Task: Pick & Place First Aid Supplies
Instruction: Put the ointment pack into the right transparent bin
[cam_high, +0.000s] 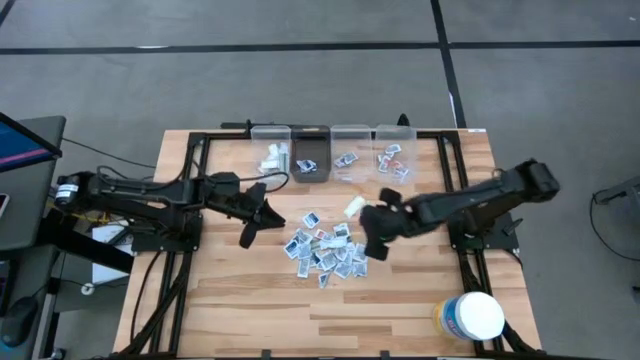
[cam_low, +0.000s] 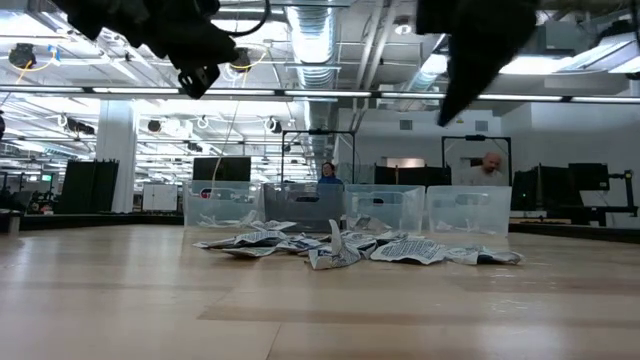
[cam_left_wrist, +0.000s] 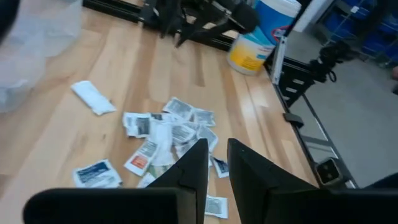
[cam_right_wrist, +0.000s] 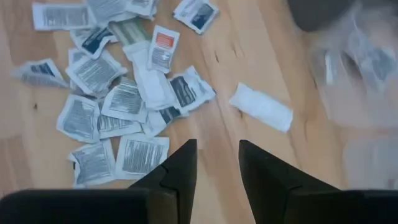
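1. The first aid packets (cam_high: 328, 250) lie in a loose heap on the middle of the wooden desk (cam_high: 220, 300). They are flat and overlap, and their long sides turn every which way, so the heap has no shared direction.
2. One plain white packet (cam_right_wrist: 261, 107) lies apart from the heap, on the side nearer the bins. Its long axis runs slantwise across the grain of the boards.
3. Most packets carry blocks of grey print too small to read. A few have dark blue panels, and one (cam_right_wrist: 163, 48) has an orange-red block at one end.
4. Three clear bins (cam_high: 331, 152) and one dark bin stand in a row at the far edge of the desk. All of them hold a few packets.
5. The left gripper (cam_high: 250, 231) hangs above the desk just beside the heap, on the left. Its fingers (cam_left_wrist: 194, 163) stand a narrow gap apart and hold nothing.
6. The right gripper (cam_high: 377, 245) hovers at the heap's right edge. Its fingers (cam_right_wrist: 180, 167) are parted and empty.
7. A white round tub (cam_high: 470, 316) with a yellow label stands near the front right corner. The label's writing cannot be read.
8. Two people (cam_low: 487, 168) show in the room far behind the bins.
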